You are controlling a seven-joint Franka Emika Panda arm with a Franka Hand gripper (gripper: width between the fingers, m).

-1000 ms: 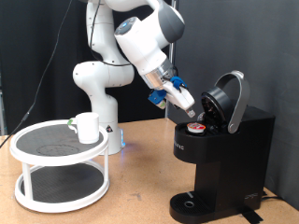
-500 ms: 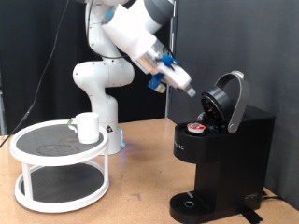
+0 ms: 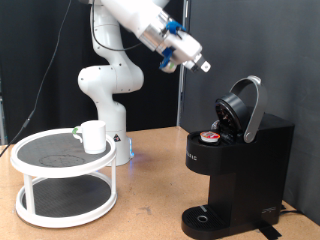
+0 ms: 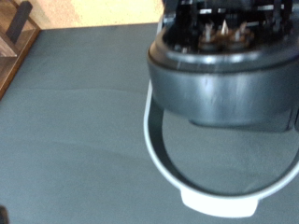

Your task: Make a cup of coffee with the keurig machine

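1. Looking at the exterior view, we find the gripper [image 3: 203, 66] high in the air near the view's top edge, above and to the view's left of the keurig machine [image 3: 235, 165]. Nothing shows between its fingers, and they are spread.

2. We see the machine's hinged lid [image 3: 245, 105] tipped up and back, with a red-topped pod [image 3: 209, 137] sitting in the open chamber. We judge the lid stands open so the pod could go in, and it is not yet shut.

3. We place the machine at the tabletop's [image 3: 150, 205] right end in that view, its round drip base [image 3: 205, 218] near the front edge and bare of any mug.

4. We find the cup [image 3: 93, 136] well apart from the machine, standing upright on the top tier of a white round two-tier stand [image 3: 64, 175] at the table's left end.

5. We note open tabletop between stand and machine, and free air around the raised lid, so room for moving looks generous there.

6. In the wrist view we see the dark lid [image 4: 220, 79] and its pale loop handle [image 4: 217, 198]; no fingers show.
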